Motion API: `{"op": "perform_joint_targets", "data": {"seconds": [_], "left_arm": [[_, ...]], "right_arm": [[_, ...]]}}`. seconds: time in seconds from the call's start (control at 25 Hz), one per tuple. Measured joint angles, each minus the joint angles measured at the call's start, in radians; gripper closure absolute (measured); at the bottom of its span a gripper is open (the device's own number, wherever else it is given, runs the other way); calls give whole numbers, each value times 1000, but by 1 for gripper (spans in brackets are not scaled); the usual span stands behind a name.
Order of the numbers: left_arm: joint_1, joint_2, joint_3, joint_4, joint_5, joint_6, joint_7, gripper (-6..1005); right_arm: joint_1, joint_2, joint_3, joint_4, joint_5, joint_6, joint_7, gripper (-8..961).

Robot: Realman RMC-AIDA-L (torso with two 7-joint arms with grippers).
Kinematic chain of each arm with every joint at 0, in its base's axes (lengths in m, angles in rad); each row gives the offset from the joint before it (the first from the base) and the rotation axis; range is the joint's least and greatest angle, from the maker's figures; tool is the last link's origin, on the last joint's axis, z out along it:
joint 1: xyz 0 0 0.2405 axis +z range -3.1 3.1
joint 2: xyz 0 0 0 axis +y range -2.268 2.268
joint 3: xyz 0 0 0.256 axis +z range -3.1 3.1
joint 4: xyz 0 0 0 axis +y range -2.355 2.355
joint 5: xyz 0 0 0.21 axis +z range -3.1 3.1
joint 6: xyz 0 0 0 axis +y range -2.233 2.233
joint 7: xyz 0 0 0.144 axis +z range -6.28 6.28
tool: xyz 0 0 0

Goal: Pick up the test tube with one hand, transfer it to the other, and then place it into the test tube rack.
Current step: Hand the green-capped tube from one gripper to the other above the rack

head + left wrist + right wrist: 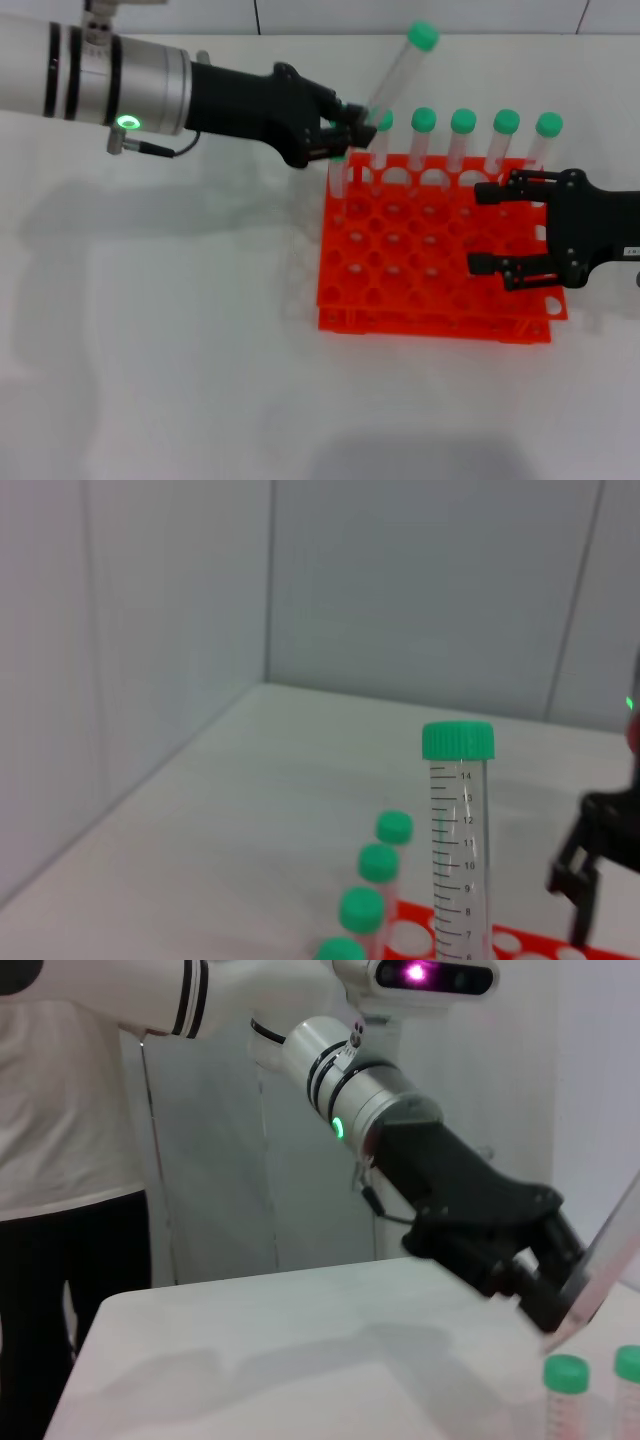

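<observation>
White table: left gripper (352,128) clamps the tilted tube (398,72) above the rack (432,250); right gripper (505,228) waits open. Handover needs the tube steady.

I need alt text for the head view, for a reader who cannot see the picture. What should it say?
The left gripper holds a tilted test tube by its lower end above the far left corner of the orange test tube rack. The right gripper hovers open over the rack's right side. Six other green-capped tubes stand in the rack's far row on the white table.
</observation>
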Motion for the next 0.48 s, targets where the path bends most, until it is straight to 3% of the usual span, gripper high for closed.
{"op": "perform_joint_targets", "data": {"seconds": [0.28,0.48], "left_arm": [[-3,-22,1,-2,60,1,-5,807],[4,-30,1,-2,70,2,-6,807]], "right_arm": [[-6,-15,48,3,4,-1,1,139],[-4,-20,148,12,36,-3,28,139]]}}
